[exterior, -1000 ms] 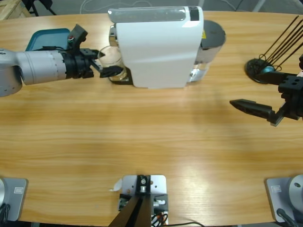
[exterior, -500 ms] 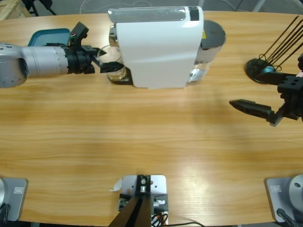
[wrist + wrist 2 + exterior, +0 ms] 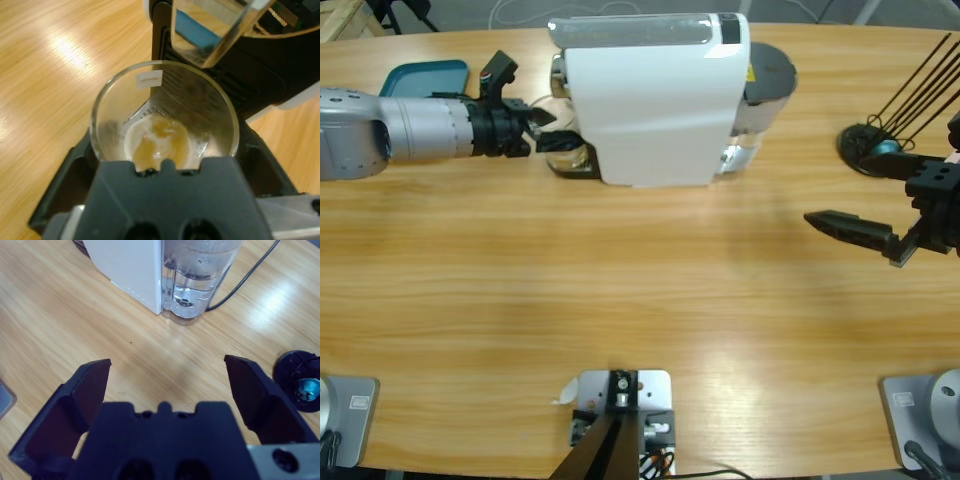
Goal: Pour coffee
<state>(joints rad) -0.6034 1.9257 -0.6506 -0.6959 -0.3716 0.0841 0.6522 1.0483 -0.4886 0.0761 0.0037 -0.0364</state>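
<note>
Amber-brown coffee (image 3: 159,141) pools pale and translucent in the clear glass (image 3: 162,117), a small white label on its far wall. The machine (image 3: 655,100) is bright white with a silver strip on top and a black panel beside it. Warm honey wood grain streaks the table (image 3: 640,290). A teal tray (image 3: 420,76) sits beyond the silver-grey arm (image 3: 390,130). 2 matt black jaws frame the right pincer (image 3: 167,385); a teal-blue capsule (image 3: 306,388) rests in a black stand (image 3: 297,377).

1. Bright, even overhead light; soft pale glare streaks on the table (image 3: 650,300) near the middle.
2. Faint shadow under the white machine (image 3: 655,95).
3. Left wrist view: hot glare patch on wood, far left; close glass (image 3: 162,120) slightly soft.
4. Right wrist view: glare far right.
</note>
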